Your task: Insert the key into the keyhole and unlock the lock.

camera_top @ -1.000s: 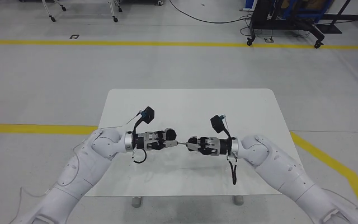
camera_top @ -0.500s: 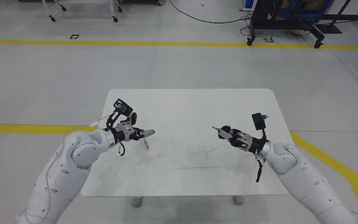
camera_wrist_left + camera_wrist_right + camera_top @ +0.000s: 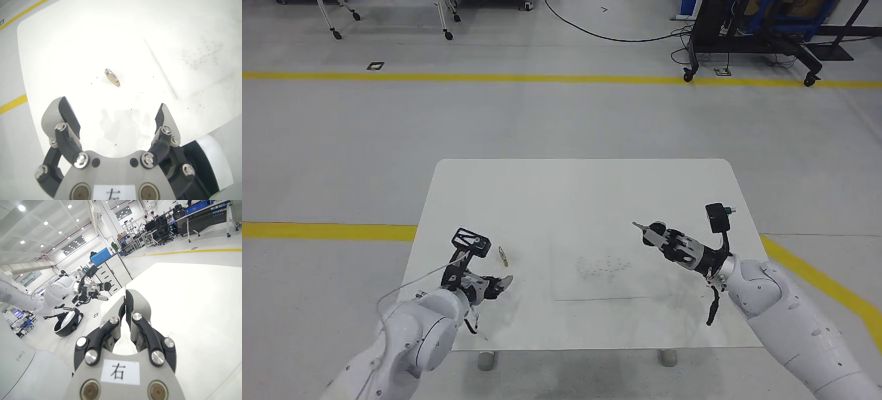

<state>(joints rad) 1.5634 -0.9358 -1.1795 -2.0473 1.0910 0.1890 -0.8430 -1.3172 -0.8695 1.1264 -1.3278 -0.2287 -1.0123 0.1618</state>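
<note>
A small brass padlock (image 3: 503,256) with a silver shackle lies on the white table (image 3: 582,190) near its left side, also seen in the left wrist view (image 3: 112,77). My left gripper (image 3: 498,285) hovers open just short of the padlock, toward the table's near edge, with nothing between its pads (image 3: 112,106). My right gripper (image 3: 648,232) is over the table's right part, raised and pointing left. It is shut on a thin silver key (image 3: 125,288), whose tip sticks out past the fingertips (image 3: 639,226).
A patch of dark specks (image 3: 602,267) marks the middle of the table, on a faint rectangular sheet (image 3: 189,62). The near table edge lies close behind the left gripper. A yellow floor line (image 3: 312,230) runs past both sides of the table.
A second ago both grippers met at the table's middle, key against padlock. They have drawn apart: the padlock now lies on the table, the left gripper opened and pulled back, the right moved right with the key.
</note>
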